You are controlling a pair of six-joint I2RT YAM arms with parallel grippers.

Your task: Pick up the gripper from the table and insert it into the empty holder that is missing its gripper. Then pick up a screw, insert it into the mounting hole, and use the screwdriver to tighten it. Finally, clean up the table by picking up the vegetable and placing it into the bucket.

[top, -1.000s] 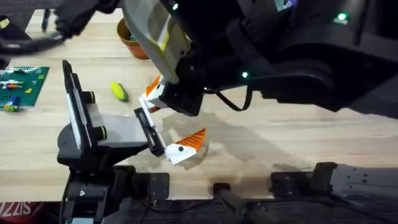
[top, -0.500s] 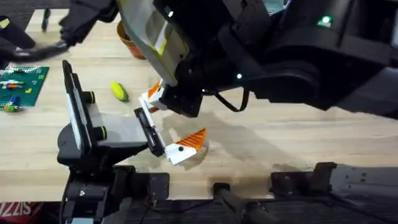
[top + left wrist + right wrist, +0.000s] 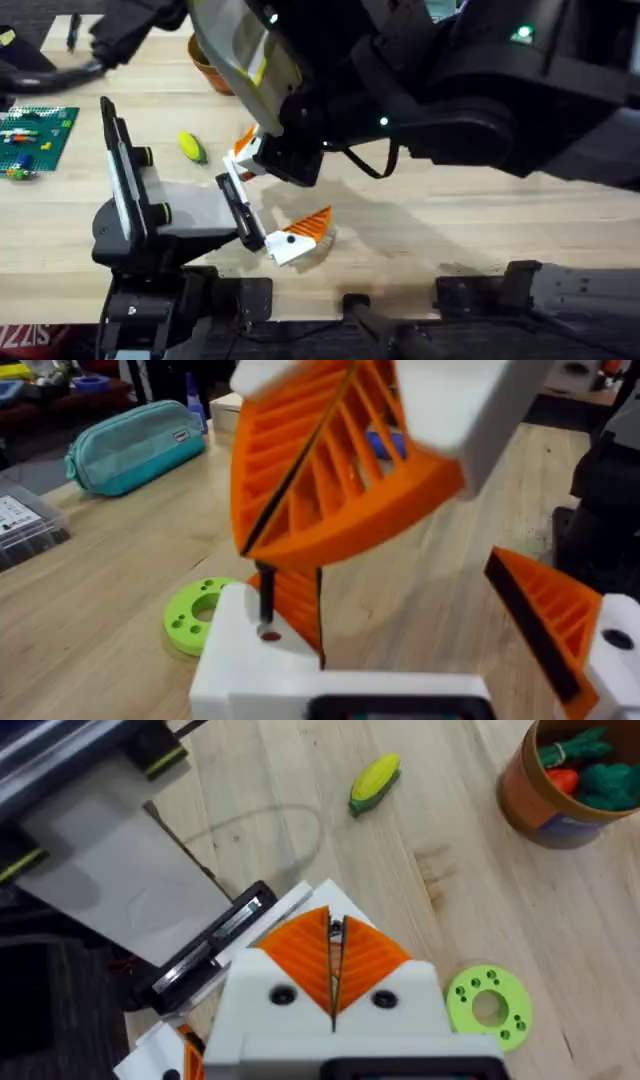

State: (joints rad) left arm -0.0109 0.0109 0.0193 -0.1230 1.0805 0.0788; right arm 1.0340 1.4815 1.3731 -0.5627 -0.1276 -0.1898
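Where it lies, yellow vegetable (image 3: 374, 780), green-ended

Right gripper (image 3: 334, 982) closed above the table.
Vegetable (image 3: 374, 782) lay apart from bucket (image 3: 558, 782); green ring disc (image 3: 488, 1007) nearby.

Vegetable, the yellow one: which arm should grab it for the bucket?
Probably the left. The left gripper has its jaws open and free, while the right gripper has its jaws shut. The vegetable also lies towards the left side of the table.
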